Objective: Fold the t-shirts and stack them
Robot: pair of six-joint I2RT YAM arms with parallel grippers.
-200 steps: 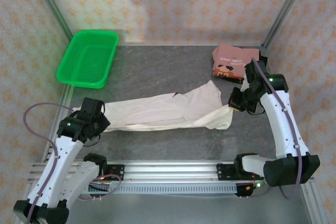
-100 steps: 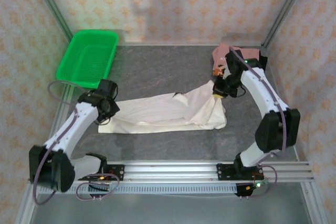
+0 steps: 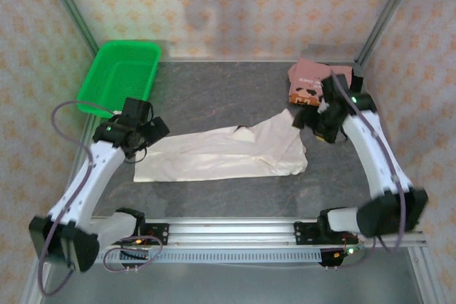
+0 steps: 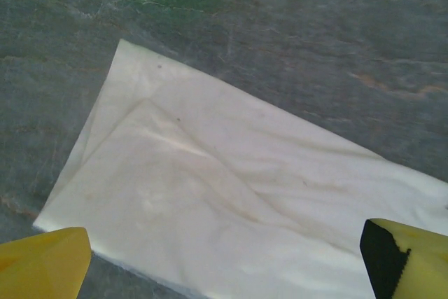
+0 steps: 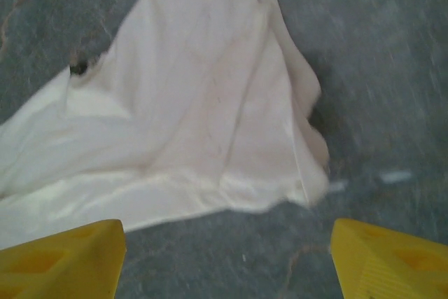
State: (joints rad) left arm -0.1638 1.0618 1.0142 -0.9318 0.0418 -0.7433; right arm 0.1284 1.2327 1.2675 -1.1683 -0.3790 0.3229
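I see my left gripper [image 4: 224, 260] and right gripper [image 5: 225, 257] gaping above the wrinkled cream t-shirt [image 3: 228, 154], a long folded strip; green mesh basket [image 3: 130, 43] far left.

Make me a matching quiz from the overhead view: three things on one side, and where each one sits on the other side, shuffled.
Things:
1. cream t-shirt
2. pink t-shirt
3. green basket

Places:
A. far left corner
B. centre, spread out flat
C. far right corner, folded

Pairs: 1-B, 2-C, 3-A
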